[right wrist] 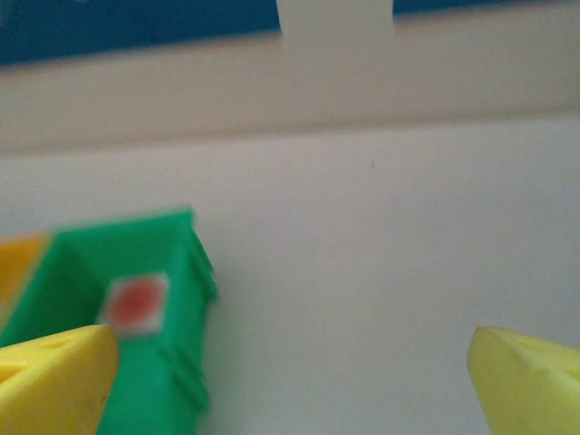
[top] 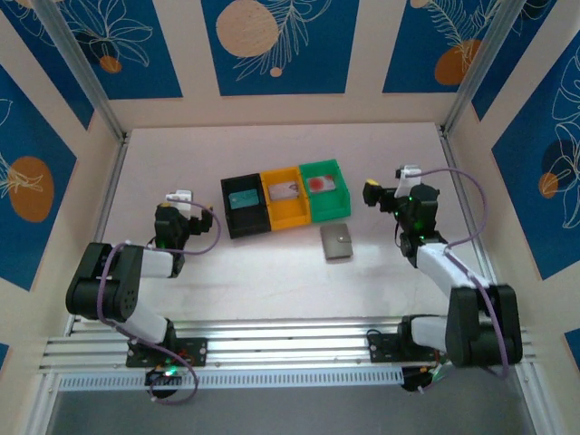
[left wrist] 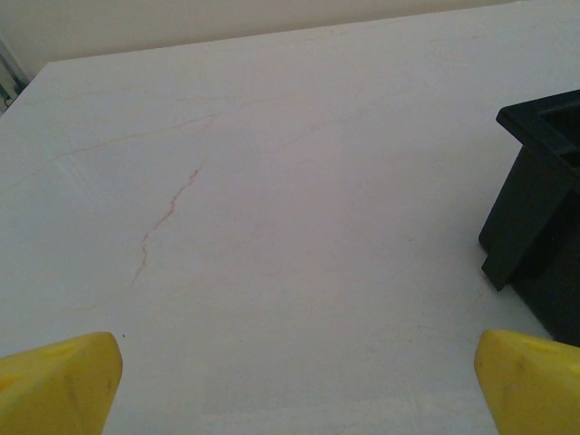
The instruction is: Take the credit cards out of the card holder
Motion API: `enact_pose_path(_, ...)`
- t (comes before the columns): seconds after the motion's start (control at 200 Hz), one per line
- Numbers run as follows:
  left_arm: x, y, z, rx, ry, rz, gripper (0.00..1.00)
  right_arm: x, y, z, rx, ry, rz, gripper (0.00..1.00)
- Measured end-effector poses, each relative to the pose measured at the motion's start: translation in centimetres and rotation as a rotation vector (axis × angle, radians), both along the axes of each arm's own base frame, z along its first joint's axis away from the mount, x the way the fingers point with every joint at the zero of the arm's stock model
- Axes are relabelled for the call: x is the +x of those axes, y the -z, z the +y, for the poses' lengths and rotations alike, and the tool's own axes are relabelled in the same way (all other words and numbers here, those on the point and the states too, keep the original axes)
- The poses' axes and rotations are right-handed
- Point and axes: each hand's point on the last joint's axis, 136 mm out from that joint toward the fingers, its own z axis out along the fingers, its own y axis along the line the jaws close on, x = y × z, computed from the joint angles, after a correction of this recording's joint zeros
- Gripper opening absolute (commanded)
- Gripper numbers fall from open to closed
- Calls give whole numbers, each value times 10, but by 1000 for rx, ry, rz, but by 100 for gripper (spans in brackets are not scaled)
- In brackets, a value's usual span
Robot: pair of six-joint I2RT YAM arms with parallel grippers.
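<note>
Top view: arm bases (top: 165,352), bottom edge; left gripper (top: 177,207), left of centre, and right gripper (top: 373,194), right of centre, both spread wide, empty. The card holder (top: 337,242) lies folded shut on the table (top: 181,154), below the green bin (top: 341,201); red-dot card (top: 319,184) in that bin, greyish card (top: 285,190) in the orange bin (top: 288,217). Risk: flat holder skids when pinched.

Left wrist: yellow fingertips (left wrist: 54,381), bottom corners; black bin (left wrist: 526,217) at right edge, open table leftward.

Right wrist: green bin wall beside the lower-left fingertip; a sweep would shove it. Bare table right.
</note>
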Motion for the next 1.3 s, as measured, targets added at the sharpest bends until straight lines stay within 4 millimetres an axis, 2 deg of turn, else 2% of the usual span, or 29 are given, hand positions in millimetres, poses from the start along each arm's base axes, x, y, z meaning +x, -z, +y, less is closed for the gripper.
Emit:
enact_pose_path(0.075,0,0,0,0,0,0,100,-15,-42,35,11,-67,-75,99)
enact_pose_path(0.085,0,0,0,0,0,0,100,-15,-42,35,11,-67,-75,99)
enact_pose_path(0.09,0,0,0,0,0,0,100,-19,-49,42,14,-86,-88,99)
enact_pose_path(0.135,0,0,0,0,0,0,100,-32,-66,62,47,-136,-110,99)
enact_pose_path(0.175,0,0,0,0,0,0,100,-41,-75,72,96,-161,-106,99)
enact_pose_path(0.3,0,0,0,0,0,0,100,-63,-100,66,269,-142,-89,99)
enact_pose_path(0.385,0,0,0,0,0,0,100,-72,-105,65,322,-142,-75,99)
enact_pose_path(0.535,0,0,0,0,0,0,100,-85,-91,77,314,-150,59,99)
enact_pose_path(0.68,0,0,0,0,0,0,100,-95,-81,79,268,-129,161,99)
enact_pose_path(0.765,0,0,0,0,0,0,100,-100,-66,81,235,-117,226,99)
enact_pose_path(0.89,0,0,0,0,0,0,100,-110,-32,81,161,-93,362,100)
enact_pose_path(1.04,-2,-2,1,4,-8,6,100,-118,-7,83,106,-90,459,95)
enact_pose_path(1.15,-8,-20,14,9,-89,14,100,-119,8,87,68,-96,524,91)
enact_pose_path(1.3,-3,-83,21,-74,-164,-19,100,-122,30,95,22,-109,603,83)
